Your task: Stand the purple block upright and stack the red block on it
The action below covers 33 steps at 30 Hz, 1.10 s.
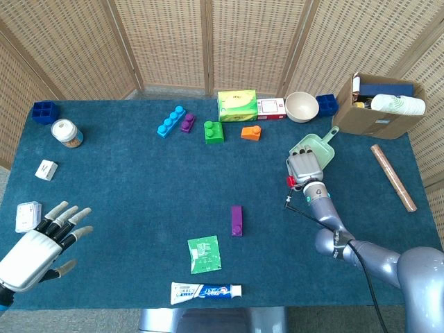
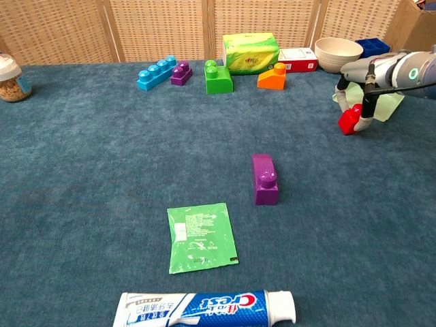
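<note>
Two views show a blue-carpeted worktop (image 1: 139, 187). From the head camera, the purple block (image 1: 236, 220) lies flat on its base near the middle. Taking that block as the landmark: the right hand (image 1: 304, 168) is up and to the right of it, well apart, palm down with fingers curled over the red block (image 1: 292, 182), of which only a sliver shows at the hand's left edge. A pale green scoop (image 1: 318, 144) lies just beyond the hand. The left hand (image 1: 41, 241) is far to the left of the block and lower, fingers spread and holding nothing. A green packet (image 1: 205, 253) lies just below and left of the block, with a toothpaste tube (image 1: 206, 291) below that.

From the chest camera, the purple block (image 2: 264, 178) lies flat, its stud facing up. The right hand (image 2: 364, 73) is up and to the right of it, fingertips pinching the red block (image 2: 350, 119), which is tilted; whether it touches the carpet cannot be told. The green packet (image 2: 201, 237) lies down and left of the purple block, and the tube (image 2: 208, 308) lower still. The left hand is outside this view.
</note>
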Available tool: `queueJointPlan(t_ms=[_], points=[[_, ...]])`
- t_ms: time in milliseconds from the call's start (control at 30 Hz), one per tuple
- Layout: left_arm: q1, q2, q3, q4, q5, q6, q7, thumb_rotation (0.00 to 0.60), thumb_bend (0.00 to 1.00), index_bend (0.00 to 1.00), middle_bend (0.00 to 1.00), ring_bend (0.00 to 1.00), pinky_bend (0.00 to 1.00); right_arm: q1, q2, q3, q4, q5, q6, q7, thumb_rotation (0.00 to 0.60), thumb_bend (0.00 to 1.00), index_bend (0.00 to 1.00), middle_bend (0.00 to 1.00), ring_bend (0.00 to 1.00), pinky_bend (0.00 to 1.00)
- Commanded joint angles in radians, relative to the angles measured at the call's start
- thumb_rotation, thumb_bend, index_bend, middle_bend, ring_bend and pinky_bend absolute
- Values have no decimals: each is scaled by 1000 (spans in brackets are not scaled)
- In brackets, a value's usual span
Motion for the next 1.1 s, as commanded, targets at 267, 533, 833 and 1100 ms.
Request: queueJointPlan(t_ms=[267, 533, 833, 1100], points=[[-2, -2, -8, 2, 0, 2, 4, 600, 293, 236, 0, 0, 0, -15, 115, 9, -196, -69, 39, 33, 600, 176, 631, 239, 72, 122], [4, -3, -13, 2, -2, 18, 4, 600, 293, 238, 0, 0, 0, -46, 206, 6, -367, -216, 64, 103, 600, 168, 635, 250, 72, 122], [36, -27, -9, 35, -12, 67, -26, 600, 293, 245, 20, 0, 0, -95, 274, 1, -507, -411, 97, 212, 600, 167, 639, 260, 73, 123], [73, -52, -2, 70, -38, 104, -54, 600, 293, 247, 36, 0, 0, -134, 313, -5, -600, -624, 133, 328, 600, 165, 644, 267, 81, 123]])
